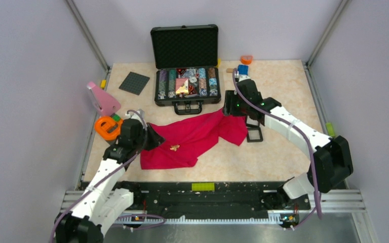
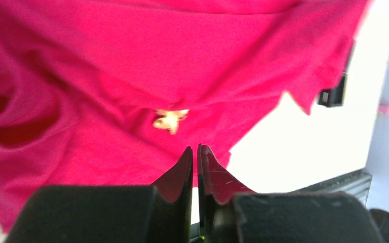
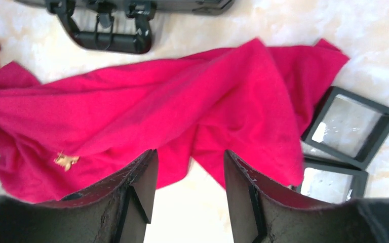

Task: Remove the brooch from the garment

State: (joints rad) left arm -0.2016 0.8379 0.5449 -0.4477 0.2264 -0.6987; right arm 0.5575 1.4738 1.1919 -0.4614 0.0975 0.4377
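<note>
Left end effector (image 2: 196,149), right end effector (image 3: 190,154), one brooch (image 2: 169,120), one garment (image 2: 131,61)

The left gripper (image 2: 196,154) sat low with jaws pressed together; the right gripper (image 3: 189,169), arm stretched forward, had jaws apart.

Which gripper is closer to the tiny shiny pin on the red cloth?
Left. The left gripper sits shut at the edge of the red cloth, right beside the brooch. The right gripper is open by the cloth's other end, farther away.
</note>
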